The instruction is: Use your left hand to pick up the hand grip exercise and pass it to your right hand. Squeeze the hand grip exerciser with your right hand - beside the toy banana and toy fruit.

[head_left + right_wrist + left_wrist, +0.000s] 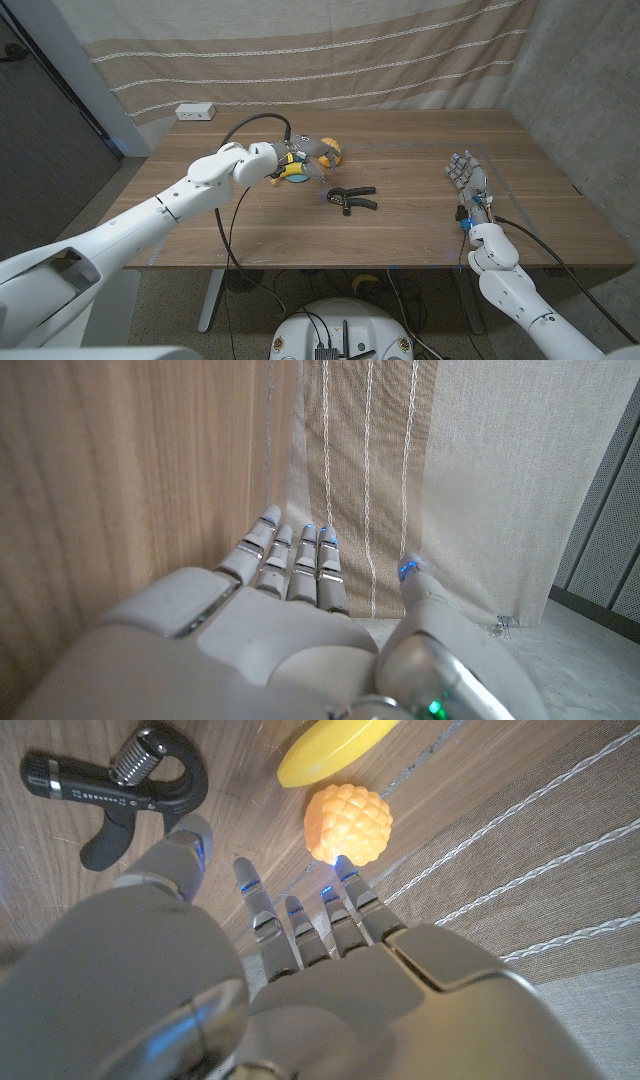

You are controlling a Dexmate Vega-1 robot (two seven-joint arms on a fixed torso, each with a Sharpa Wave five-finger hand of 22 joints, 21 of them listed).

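The black hand grip exerciser point(351, 197) lies on the wooden table point(400, 240) near its middle, its spring and two handles plain in the left wrist view point(120, 790). My left hand point(308, 160) hovers open just beyond and to the left of it, fingers point(300, 920) spread and holding nothing. The yellow toy banana point(335, 748) and the orange bumpy toy fruit point(348, 820) lie right by that hand, partly hidden by it in the head view point(332, 150). My right hand point(468, 180) stands open near the table's right edge, fingers point(290, 560) straight, well away from the exerciser.
A white power strip point(195, 112) sits at the table's far left corner. A striped curtain point(320, 50) hangs behind the table. Cables run along both arms.
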